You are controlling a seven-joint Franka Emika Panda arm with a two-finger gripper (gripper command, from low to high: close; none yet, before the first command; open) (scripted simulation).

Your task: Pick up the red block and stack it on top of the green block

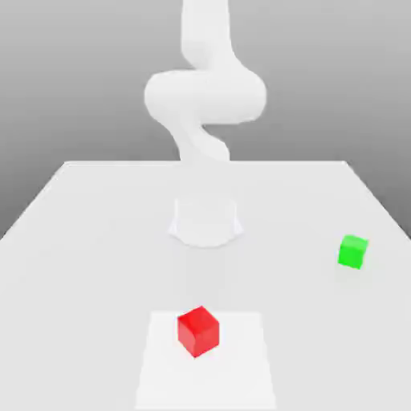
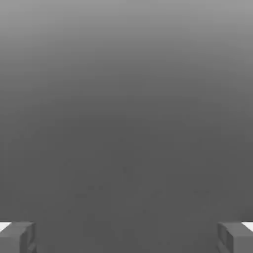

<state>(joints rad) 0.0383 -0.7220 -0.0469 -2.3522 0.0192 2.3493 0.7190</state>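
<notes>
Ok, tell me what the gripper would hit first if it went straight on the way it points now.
Nothing, as far as the hand view shows: between the open gripper's grey fingertips lies only plain grey background, though depth there is unclear.

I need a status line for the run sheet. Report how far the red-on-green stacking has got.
Nothing is done yet. The red block sits on the table in the exterior view's near middle, apart from the green block, which sits toward that view's right. In hand: nothing; in the hand view the fingers stand wide apart with only grey floor between them. Left: grasp the red block, lift it, set it on the green one.
</notes>
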